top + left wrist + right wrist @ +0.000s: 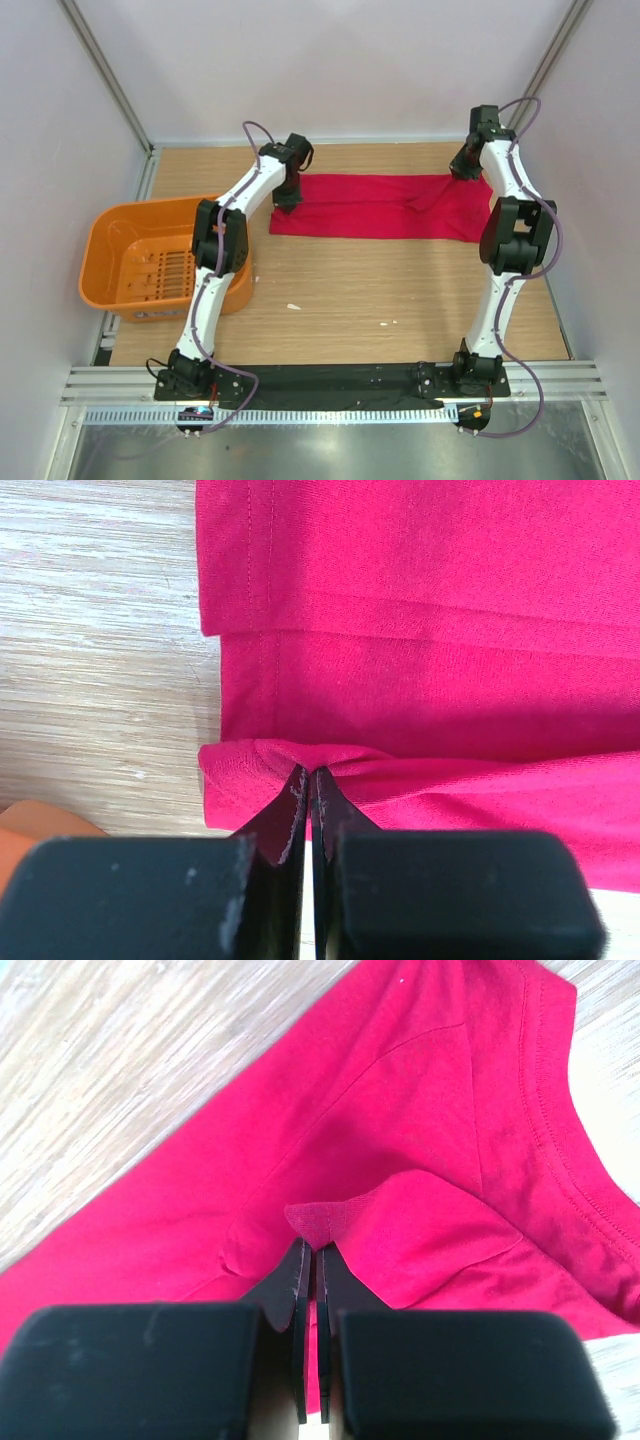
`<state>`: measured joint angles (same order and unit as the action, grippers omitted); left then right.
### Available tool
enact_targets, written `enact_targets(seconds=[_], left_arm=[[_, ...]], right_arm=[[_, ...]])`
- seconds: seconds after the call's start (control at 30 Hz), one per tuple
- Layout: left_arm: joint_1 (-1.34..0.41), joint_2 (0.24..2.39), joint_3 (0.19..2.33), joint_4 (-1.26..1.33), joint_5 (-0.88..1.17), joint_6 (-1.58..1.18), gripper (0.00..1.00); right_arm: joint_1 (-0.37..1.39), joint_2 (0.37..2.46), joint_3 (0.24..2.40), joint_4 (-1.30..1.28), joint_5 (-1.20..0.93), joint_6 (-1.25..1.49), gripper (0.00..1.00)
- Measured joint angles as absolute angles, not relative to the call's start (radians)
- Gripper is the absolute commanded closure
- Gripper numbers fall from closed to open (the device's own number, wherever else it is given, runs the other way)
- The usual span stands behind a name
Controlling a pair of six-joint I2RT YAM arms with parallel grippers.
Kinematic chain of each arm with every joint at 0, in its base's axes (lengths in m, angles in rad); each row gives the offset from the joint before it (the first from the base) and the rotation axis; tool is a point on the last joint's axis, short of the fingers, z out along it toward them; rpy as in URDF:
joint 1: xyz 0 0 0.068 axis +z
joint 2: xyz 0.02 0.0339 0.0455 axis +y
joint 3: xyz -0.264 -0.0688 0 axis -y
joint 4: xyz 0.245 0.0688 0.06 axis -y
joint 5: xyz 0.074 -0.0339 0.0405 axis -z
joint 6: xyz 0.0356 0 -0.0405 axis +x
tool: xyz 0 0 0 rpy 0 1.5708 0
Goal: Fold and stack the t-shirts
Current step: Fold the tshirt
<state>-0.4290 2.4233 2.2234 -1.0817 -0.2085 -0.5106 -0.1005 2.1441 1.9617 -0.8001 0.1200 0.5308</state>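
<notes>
On table, far side: red t-shirt folded in strip; left gripper clamped tight on its left edge, right gripper clamped tight on raised fold.

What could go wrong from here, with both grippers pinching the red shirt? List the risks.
1. The right gripper holds only a small tab of the red t-shirt near the collar, so it may slip out on a pull.
2. The left gripper pinches a bunched edge beside stacked hems. Lower layers might lag and undo the fold.
3. The shirt stretches between both arms, so uneven motion would likely skew it.
</notes>
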Motion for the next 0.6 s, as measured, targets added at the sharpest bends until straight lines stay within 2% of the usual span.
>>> enact_targets(seconds=[0.1, 0.17, 0.27, 0.3, 0.37, 0.47, 0.53, 0.6], left_arm=[[-0.429, 2.425, 2.224, -1.082, -0.209, -0.509, 0.92], [-0.427, 2.427, 2.234, -1.085, -0.217, -0.505, 0.8], [-0.426, 2.435, 2.273, -1.097, -0.284, -0.491, 0.64], [-0.425, 2.434, 2.284, -1.097, -0.314, -0.488, 0.62], [-0.427, 2.42, 2.288, -1.09, -0.367, -0.484, 0.57], [-0.437, 2.332, 2.173, -1.046, -0.389, -0.474, 0.63], [-0.451, 2.246, 2.061, -1.019, -0.356, -0.476, 0.7], [-0.469, 2.173, 1.971, -0.981, -0.309, -0.485, 0.72]], right_arm=[[-0.101, 2.152, 1.962, -0.799, 0.12, 0.529, 0.99], [-0.102, 2.154, 1.962, -0.79, 0.12, 0.529, 0.97], [-0.104, 2.168, 1.963, -0.759, 0.125, 0.524, 0.73], [-0.105, 2.174, 1.964, -0.745, 0.13, 0.522, 0.55], [-0.11, 2.185, 1.962, -0.705, 0.139, 0.505, 0.52], [-0.12, 2.188, 1.962, -0.678, 0.135, 0.487, 0.46], [-0.123, 2.186, 1.963, -0.671, 0.125, 0.48, 0.42], [-0.127, 2.185, 1.963, -0.68, 0.107, 0.477, 0.39]])
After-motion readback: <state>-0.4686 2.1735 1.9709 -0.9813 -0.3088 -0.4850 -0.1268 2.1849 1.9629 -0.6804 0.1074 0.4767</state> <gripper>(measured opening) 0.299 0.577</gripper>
